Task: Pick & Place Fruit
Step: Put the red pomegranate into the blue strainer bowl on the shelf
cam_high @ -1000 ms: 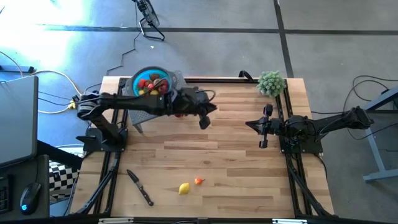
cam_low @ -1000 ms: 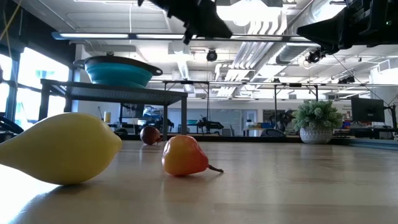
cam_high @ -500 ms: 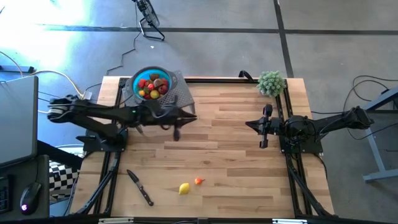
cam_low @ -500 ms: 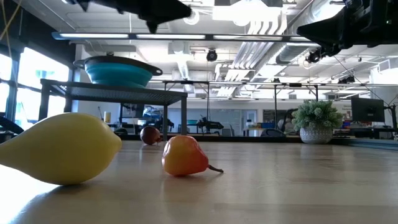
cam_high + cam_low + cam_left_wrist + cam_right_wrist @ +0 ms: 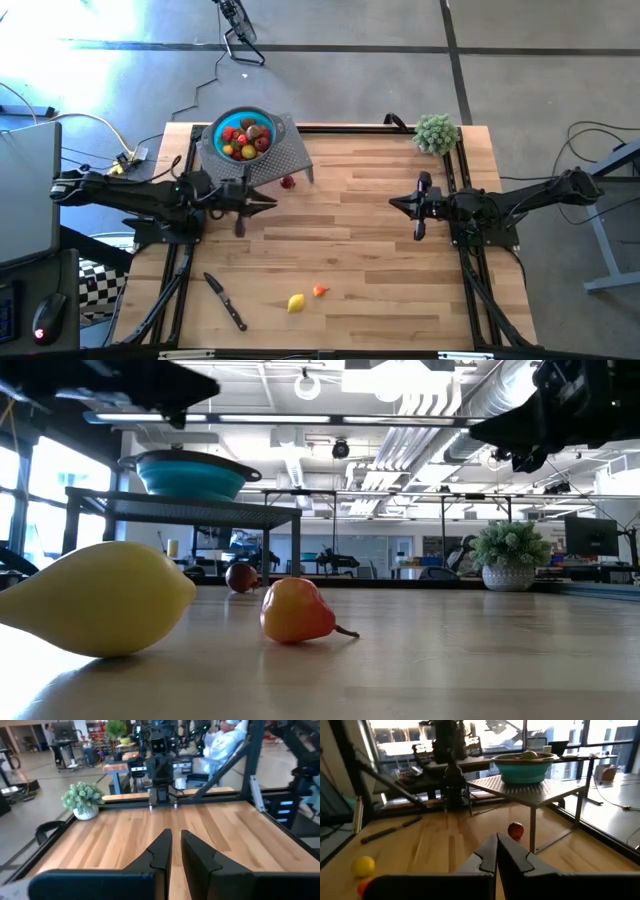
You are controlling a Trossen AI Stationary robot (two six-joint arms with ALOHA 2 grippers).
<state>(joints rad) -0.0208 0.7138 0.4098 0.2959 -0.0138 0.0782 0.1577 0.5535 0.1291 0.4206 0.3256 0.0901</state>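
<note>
Left gripper (image 5: 243, 208) hangs beside the perforated stand (image 5: 285, 158), fingers nearly together and holding nothing; the right gripper (image 5: 417, 207) waits closed. We judge the red fruit (image 5: 288, 182) by the stand, or the yellow fruit (image 5: 296, 303) and orange fruit (image 5: 320, 291) near the front, come next: open wide, descend squarely, then lift to the teal bowl (image 5: 214, 133).

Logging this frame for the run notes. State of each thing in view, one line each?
teal bowl: upright on the perforated stand, holding several fruits.
red fruit: loose on the table beside the stand.
yellow fruit: on the table, near edge.
orange fruit: on the table, beside the yellow one.
knife: flat on the table.
left gripper: nearly shut, empty.
right gripper: shut, empty.
</note>
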